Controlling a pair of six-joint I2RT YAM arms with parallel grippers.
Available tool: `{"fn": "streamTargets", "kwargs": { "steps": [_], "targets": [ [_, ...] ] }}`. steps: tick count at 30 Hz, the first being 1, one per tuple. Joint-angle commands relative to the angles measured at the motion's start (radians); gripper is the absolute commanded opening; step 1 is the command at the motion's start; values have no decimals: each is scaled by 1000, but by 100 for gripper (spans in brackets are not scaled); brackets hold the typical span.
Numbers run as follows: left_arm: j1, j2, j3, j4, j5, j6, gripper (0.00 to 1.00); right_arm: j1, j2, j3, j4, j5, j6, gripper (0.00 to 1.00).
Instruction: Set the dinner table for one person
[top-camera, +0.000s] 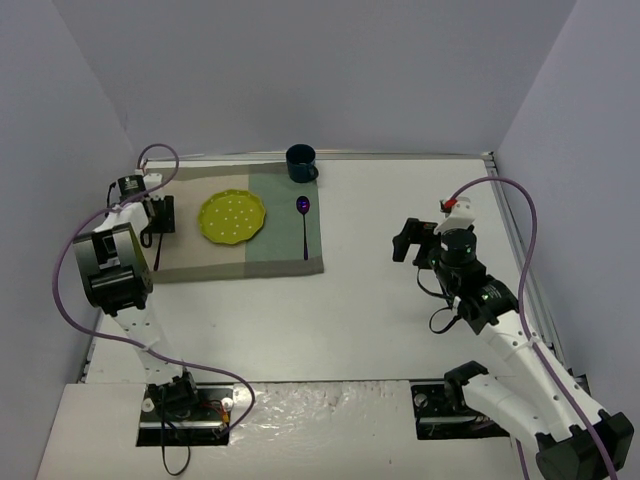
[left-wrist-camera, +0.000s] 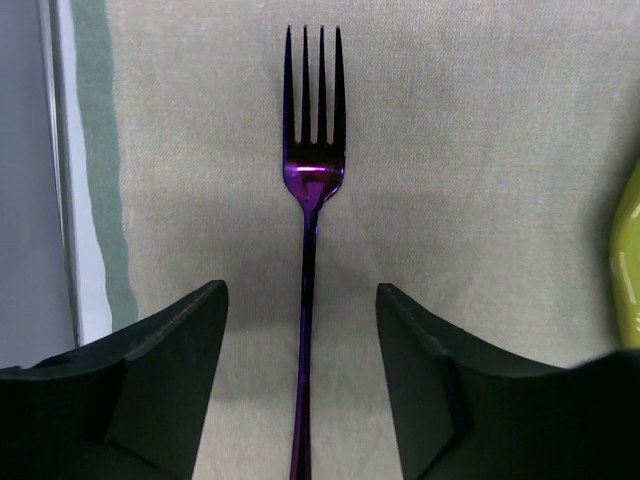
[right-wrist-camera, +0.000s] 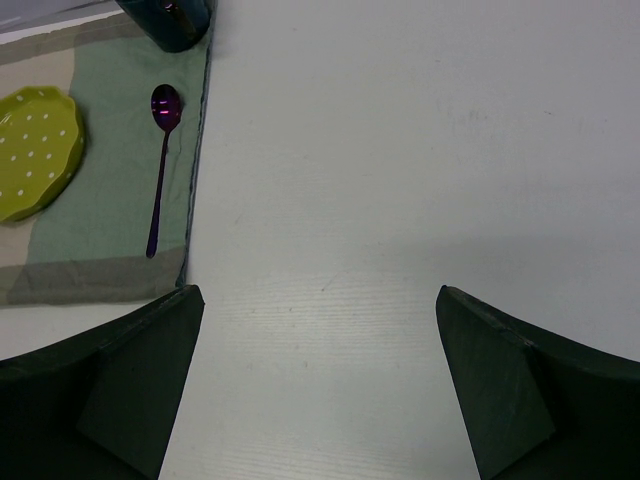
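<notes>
The white table (top-camera: 400, 320) is taking up nearly the whole floor of a plain booth, with pale lilac-grey walls rising along its left, far and right sides and a thin metal rim running along its far and right edges. Most of its surface is lying bare, matte and faintly scuffed. A two-tone placemat (top-camera: 280, 255) is sitting in the far left part of the table, beige on the left and grey-green on the right, its left edge reaching close to the wall.

A yellow-green scalloped plate (top-camera: 232, 216) with white dots is resting on the mat across the seam of the two colours. A purple spoon (top-camera: 304, 225) is lying on the green half just to the right of the plate, bowl pointing away. A dark blue mug (top-camera: 301, 163) is standing upright at the mat's far right corner. A purple fork (left-wrist-camera: 308, 200) is lying flat on the beige half, tines pointing away.

The left fingers (left-wrist-camera: 170, 380) are standing apart on either side of the fork's handle, not touching it. The right fingers (right-wrist-camera: 130, 380) are spread wide over bare table well to the right of the mat, gripping nothing. Purple cables are looping off both arms
</notes>
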Motion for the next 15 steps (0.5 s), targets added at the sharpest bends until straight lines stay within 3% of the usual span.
{"fn": "streamTargets", "kwargs": {
  "steps": [1,9,11,15],
  "targets": [
    [4,-220,93,-22,9,-76,61,-5,-41,45,74,-5,-20,100],
    [3,-629,153,-235,-2,-238,81,-3,-117,134,-1,64,-53,100],
    [3,-756,117,-253,-6,-258,95,-3,-141,164,-23,90,-62,100],
    [-22,-950,87,-314,-23,-294,97,11,-193,221,-62,132,-84,100]
  ]
}}
